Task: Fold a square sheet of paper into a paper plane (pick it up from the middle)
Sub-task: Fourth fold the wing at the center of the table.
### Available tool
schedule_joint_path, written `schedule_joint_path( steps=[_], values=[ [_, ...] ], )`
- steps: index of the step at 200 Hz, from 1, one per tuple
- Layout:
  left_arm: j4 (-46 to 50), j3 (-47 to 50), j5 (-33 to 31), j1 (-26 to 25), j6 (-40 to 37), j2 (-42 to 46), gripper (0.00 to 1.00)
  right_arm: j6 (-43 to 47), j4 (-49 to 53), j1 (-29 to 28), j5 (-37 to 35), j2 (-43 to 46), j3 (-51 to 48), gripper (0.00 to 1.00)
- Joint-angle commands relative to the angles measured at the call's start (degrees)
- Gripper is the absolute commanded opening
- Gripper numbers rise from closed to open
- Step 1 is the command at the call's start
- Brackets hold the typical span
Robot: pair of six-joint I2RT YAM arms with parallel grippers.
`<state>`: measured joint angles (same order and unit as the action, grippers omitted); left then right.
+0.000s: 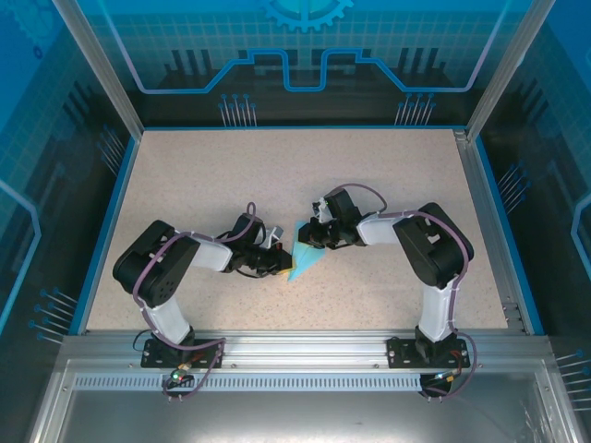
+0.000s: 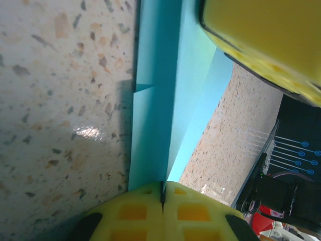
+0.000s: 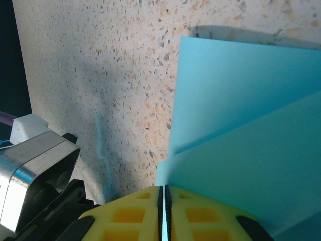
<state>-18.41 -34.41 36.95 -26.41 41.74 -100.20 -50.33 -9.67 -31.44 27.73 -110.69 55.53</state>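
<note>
The light-blue paper (image 1: pixel 305 261), folded into a narrow pointed wedge, sits at the middle of the speckled bench (image 1: pixel 277 175), between the 2 arms. The left jaws are closed tight on its near end: in the left wrist view the yellow pads (image 2: pixel 133 211) meet, with the paper's edge pinched in the seam. The right jaws are at the paper's farther end, part open, with a small gap between their pads (image 3: pixel 128 216). Overlapping folded layers show in both wrist views.
</note>
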Motion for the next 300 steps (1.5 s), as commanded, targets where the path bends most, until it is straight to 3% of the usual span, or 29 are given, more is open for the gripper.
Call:
schedule_joint_path(
  steps=[1, 86, 219, 263, 300],
  values=[
    [0.5, 0.9, -4.2, 0.4, -0.1, -2.3, 0.03, 1.0, 0.9, 0.7, 1.4, -1.7, 1.4, 0.13],
    [-0.2, 1.4, -4.9, 0.5, 0.9, -2.7, 0.03, 1.7, 2.8, 0.7, 1.4, -3.4, 2.8, 0.14],
    [3.6, 0.3, -1.2, 0.4, -1.2, 0.1, 0.18, 2.4, 5.7, 0.8, -1.4, -5.1, 1.5, 0.12],
    [6.1, 0.6, -0.5, 0.4, -3.0, 2.2, 0.18, 3.0, 6.6, 0.9, -1.8, -4.9, 1.6, 0.12],
    [7.3, 0.2, 0.4, 0.4, -4.4, 2.7, 0.12, 3.4, 7.3, 0.9, -2.1, -4.9, 1.5, 0.12]
  ],
)
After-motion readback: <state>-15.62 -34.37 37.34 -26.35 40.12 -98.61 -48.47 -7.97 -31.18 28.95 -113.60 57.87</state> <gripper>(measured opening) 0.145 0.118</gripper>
